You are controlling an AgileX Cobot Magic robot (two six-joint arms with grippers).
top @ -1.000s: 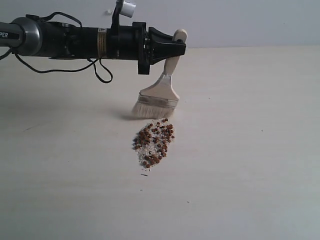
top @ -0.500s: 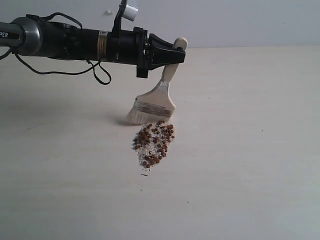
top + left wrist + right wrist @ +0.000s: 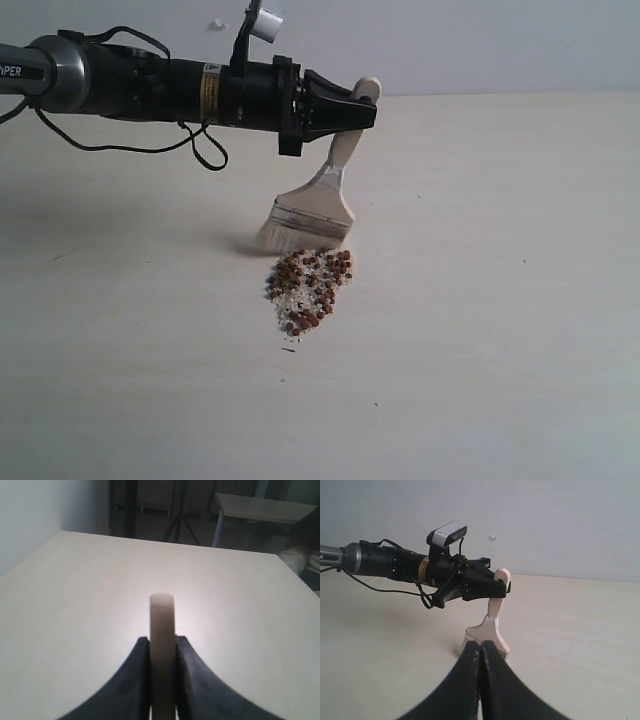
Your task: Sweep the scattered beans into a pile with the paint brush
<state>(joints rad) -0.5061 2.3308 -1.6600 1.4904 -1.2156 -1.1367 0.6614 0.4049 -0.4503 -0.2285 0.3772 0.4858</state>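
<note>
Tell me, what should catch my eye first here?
First comes the long black arm reaching in from the left of the exterior view. Its left claw pinches the wooden handle of a wide paint brush, whose white bristles reach down to the pale table. Just in front of the bristles, toward the camera, lies a compact pile of small reddish-brown beans mixed with whitish crumbs.

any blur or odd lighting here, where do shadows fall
Exterior view: even light, beans sharp, a soft shadow on the table beside the brush bristles. Left wrist view: the brush handle is blurred, with a bright patch of table round it. Right wrist view: the right gripper is out of focus.
</note>
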